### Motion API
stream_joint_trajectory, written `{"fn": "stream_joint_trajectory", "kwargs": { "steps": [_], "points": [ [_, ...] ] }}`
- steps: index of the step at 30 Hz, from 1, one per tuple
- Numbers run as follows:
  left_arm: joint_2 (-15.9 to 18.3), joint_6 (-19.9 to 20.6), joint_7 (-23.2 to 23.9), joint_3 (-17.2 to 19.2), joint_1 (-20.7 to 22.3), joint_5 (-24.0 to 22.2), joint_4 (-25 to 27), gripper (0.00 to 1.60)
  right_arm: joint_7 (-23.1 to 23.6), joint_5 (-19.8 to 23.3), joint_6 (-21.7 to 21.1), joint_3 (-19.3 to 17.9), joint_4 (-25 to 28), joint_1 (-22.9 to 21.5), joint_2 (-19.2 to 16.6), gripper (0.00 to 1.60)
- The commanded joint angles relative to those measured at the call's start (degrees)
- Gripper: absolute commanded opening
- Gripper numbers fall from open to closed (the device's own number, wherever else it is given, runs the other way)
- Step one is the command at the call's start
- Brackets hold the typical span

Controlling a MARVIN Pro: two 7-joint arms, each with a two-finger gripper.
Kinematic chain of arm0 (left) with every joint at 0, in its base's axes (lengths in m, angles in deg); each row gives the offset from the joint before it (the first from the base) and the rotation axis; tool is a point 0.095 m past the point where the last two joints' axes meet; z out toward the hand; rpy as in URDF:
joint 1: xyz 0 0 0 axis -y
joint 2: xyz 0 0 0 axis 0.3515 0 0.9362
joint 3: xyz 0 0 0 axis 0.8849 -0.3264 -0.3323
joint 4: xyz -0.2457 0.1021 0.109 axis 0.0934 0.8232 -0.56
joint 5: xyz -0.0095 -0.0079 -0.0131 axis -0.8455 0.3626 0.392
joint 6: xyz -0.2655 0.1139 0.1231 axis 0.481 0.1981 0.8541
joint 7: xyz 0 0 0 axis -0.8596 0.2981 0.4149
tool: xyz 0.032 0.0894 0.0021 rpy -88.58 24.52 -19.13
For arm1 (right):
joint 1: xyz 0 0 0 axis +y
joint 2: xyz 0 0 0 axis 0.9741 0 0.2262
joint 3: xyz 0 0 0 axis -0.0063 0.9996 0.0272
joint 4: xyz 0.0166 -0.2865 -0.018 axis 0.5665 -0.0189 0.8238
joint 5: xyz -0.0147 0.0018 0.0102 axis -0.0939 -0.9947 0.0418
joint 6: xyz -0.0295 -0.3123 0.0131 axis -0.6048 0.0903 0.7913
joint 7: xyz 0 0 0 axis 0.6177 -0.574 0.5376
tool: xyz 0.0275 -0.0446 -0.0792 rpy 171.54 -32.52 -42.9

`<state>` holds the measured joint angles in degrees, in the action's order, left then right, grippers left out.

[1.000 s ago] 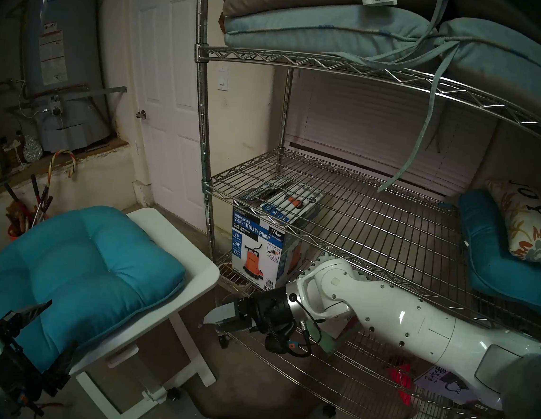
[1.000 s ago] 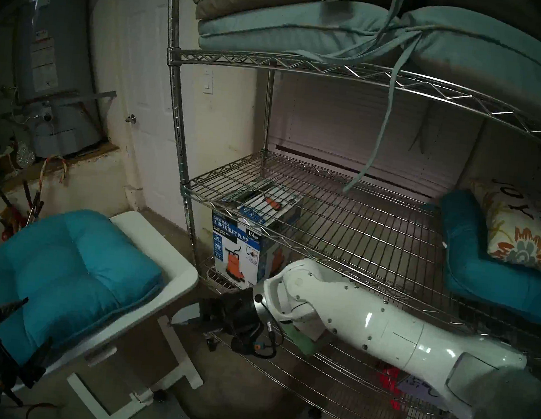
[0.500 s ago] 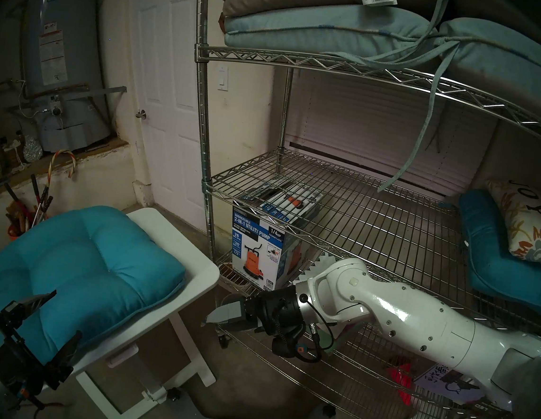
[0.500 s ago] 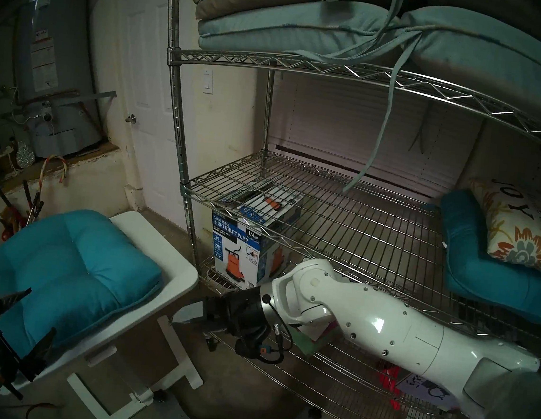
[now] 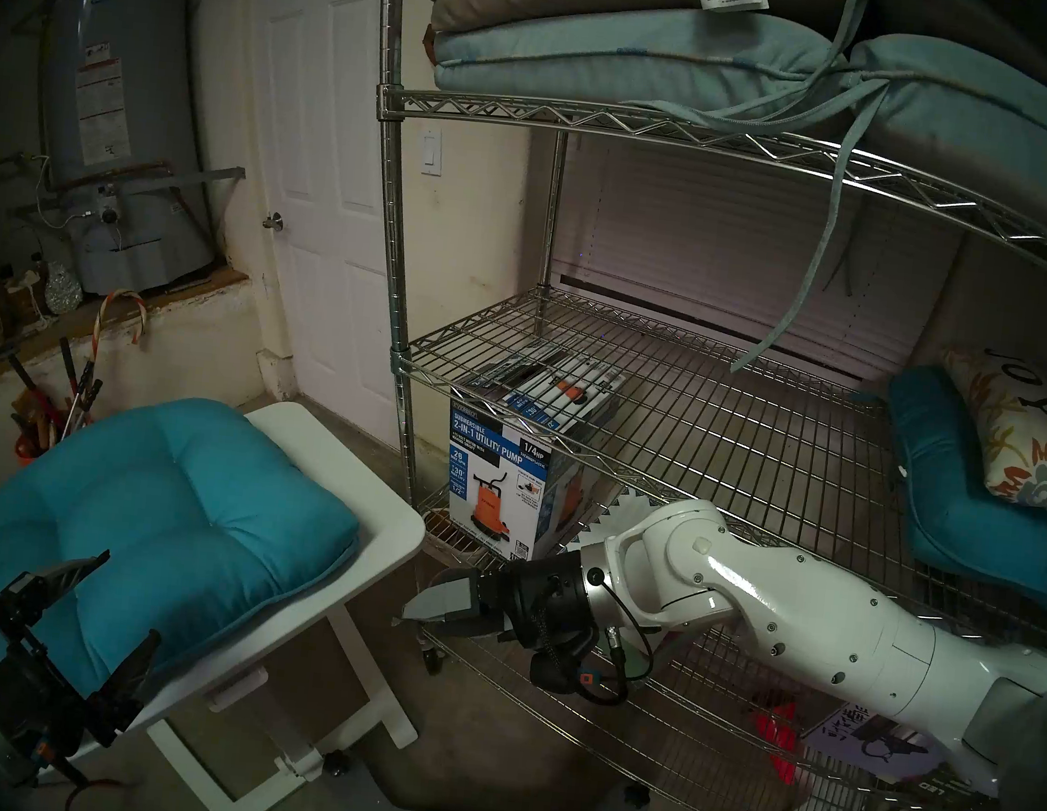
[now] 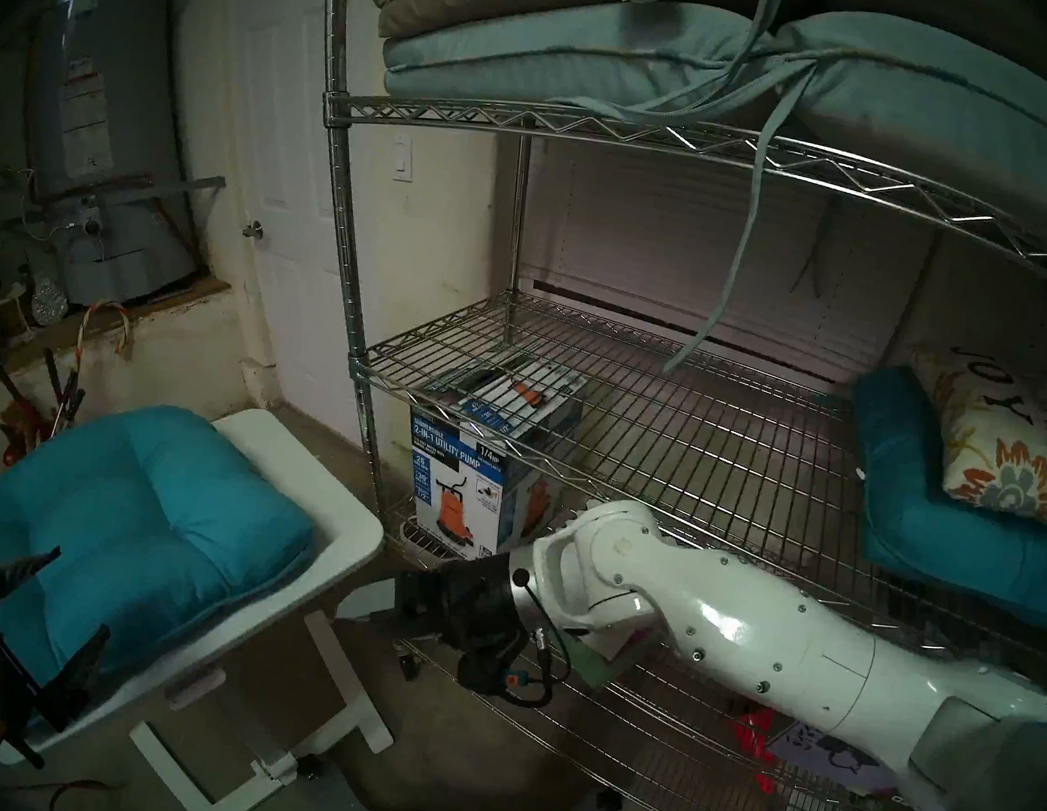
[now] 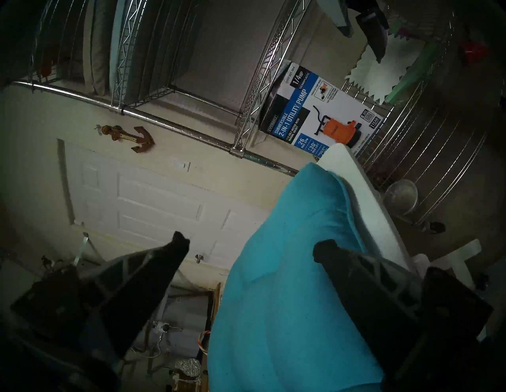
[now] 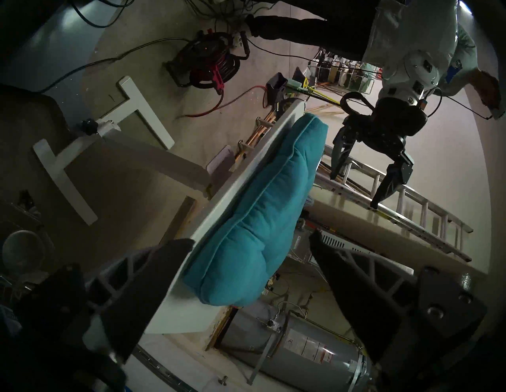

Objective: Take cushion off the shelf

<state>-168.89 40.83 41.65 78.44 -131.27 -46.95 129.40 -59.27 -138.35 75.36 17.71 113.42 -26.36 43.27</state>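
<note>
The left gripper (image 5: 89, 615) hangs with its dark fingers spread and nothing between them, at the near-left corner of the teal cushion (image 5: 168, 527) — in the left wrist view one finger shows against the fabric, the other clear of it, and whether any pad touches cannot be told. The right gripper (image 5: 418, 608) is likewise released and empty, pointing left across the gap between the white table (image 5: 391, 526) and the shelf (image 5: 389, 318), just short of the table's right edge.

The cushion lies flat on the level white tabletop, near and left of the chrome wire rack, covering most of the top without overhanging its near-left side; it is off the shelf, so the task looks all but done.

Tufted and plump, the cushion reads as light and soft — likely to droop and fold if lifted by one corner, and to compress rather than slip under a pinch. The woven cover should give fair friction. The best hold is probably the piped edge, seen running along the right side in the head view, or a thick corner taken deep between the fingers; two holds on opposite sides would keep it level.
</note>
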Motion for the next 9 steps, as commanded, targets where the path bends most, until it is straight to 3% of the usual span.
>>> {"fn": "stream_joint_trajectory", "kwargs": {
  "steps": [1, 9],
  "points": [
    [-0.1, -0.3, -0.2, -0.1, -0.3, -0.7, 1.2, 1.6, -0.6, 0.9, -0.2, -0.7, 1.2, -0.3, 0.4, 1.6],
    [-0.1, -0.3, -0.2, -0.1, -0.3, -0.8, 1.2, 1.6, -0.6, 1.0, -0.3, -0.7, 1.2, -0.4, 0.4, 1.6]
  ]
}}
